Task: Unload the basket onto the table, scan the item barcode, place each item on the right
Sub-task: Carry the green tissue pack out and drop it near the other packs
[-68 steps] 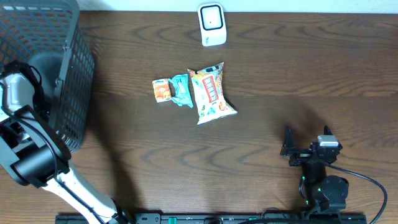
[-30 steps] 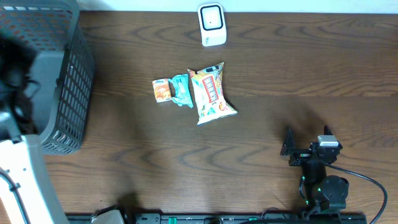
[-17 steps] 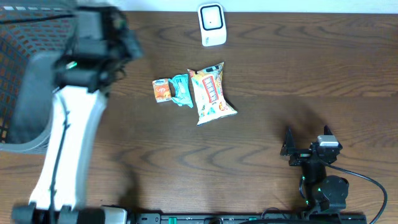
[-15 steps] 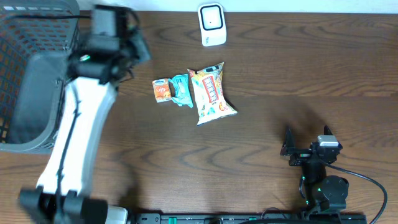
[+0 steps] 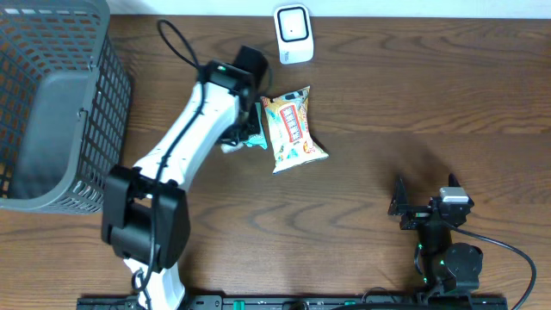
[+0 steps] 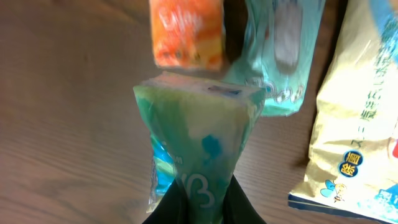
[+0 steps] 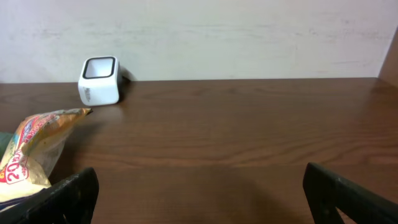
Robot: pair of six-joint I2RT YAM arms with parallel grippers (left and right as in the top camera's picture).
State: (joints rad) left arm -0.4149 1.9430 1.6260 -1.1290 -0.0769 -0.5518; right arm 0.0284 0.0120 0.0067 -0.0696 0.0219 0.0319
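Overhead: left arm reaches from its base at near left diagonally up to the row of goods mid-bench, elbow straightened, wrist bent down over the row's left end and hiding it. White cube-shaped barcode scanner stands at the far edge, just right of the wrist but apart from it. Yellow-and-red printed snack bag lies flat to the right of the wrist. Grey plastic mesh basket at far left. Right arm folded up at near right, right tool well apart from everything, likely parked to keep the lane clear.

Left wrist: left tool is pinched tight on the lower end of a green crinkled-film packet. The packet is held upright over the dark wooden bench, probably so a face can be turned toward the scanner. No barcode on the side shown. Beyond it lie a small orange packet and a teal foil packet. Can't tell if the held packet touches them.

Right wrist: fingers spread wide, nothing between. Scanner at far left.
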